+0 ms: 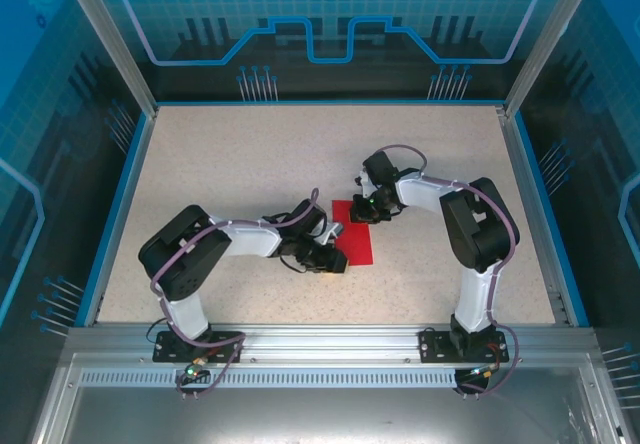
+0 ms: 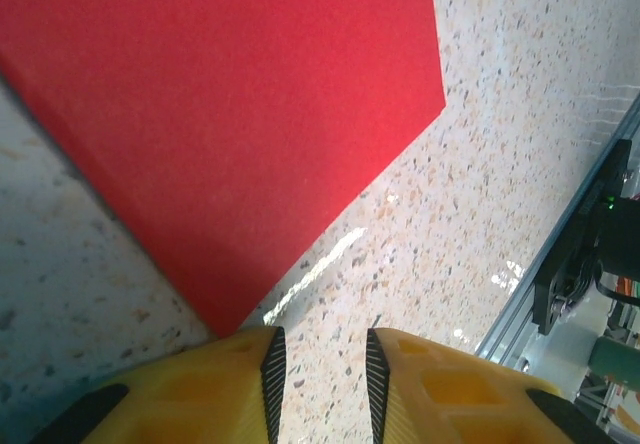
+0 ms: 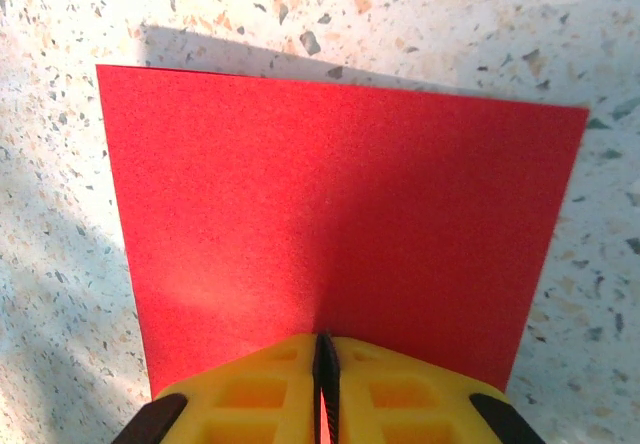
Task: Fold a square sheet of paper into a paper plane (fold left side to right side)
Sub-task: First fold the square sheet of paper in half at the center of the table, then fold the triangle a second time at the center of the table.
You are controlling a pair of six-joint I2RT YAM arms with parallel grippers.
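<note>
Right gripper (image 3: 325, 352) presses on the folded sheet of paper (image 1: 357, 240) at one o'clock; left gripper (image 2: 320, 369), fingers spread, sits at its seven o'clock corner.

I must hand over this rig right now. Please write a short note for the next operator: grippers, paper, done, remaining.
Left gripper: open, holding nothing; a corner of the folded sheet of paper lies just ahead of it.
Right gripper: nearly shut, pressing on top of the sheet.
Sheet is on the table between the arms.
Done: sheet folded in half; folded edge visible.
Remaining: creasing the left-to-right fold, then the rest.
</note>
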